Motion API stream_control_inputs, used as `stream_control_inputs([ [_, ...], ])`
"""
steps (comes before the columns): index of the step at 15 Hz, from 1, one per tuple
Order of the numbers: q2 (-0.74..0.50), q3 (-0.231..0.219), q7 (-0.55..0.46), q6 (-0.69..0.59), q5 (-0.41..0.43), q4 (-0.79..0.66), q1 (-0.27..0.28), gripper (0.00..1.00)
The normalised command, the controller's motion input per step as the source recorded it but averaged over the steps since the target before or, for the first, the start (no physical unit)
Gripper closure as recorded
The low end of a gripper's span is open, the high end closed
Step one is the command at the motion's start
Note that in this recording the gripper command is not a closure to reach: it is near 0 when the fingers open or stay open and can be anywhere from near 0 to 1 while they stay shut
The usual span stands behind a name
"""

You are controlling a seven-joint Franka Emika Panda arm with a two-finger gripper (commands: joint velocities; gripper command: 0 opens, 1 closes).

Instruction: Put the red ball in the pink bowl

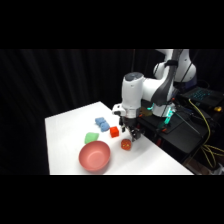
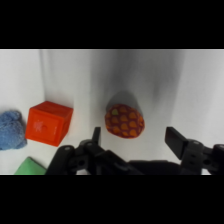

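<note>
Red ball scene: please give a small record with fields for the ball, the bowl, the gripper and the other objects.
red ball: on the table, below the open fingers, not held
pink bowl: empty, upright, nearer the camera than the ball
gripper: open, low over the ball
red-orange cube: beside the ball, apart from it
blue object: behind the cube in the side view
green object: next to the bowl's far rim

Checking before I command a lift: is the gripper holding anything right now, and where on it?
Nothing is held. The gripper is open, with the red ball lying on the table below its fingers, untouched.
</note>
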Motion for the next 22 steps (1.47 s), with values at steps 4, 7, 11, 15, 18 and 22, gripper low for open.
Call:
stream_control_inputs([
  [4, 0.17, -0.021, 0.02, 0.25, -0.022, -0.03, 0.118, 0.00],
  [7, 0.18, -0.018, -0.01, 0.29, -0.001, -0.03, 0.128, 0.00],
  [11, 0.14, -0.303, 0.17, 0.31, -0.290, 0.01, 0.283, 0.00],
  [15, 0.10, -0.503, 0.28, 0.21, -0.400, 0.09, 0.395, 0.00],
  [18, 0.07, -0.318, 0.21, 0.15, -0.221, 0.10, 0.265, 1.00],
  [22, 0.00, -0.210, 0.17, 0.10, -0.152, 0.03, 0.189, 1.00],
])
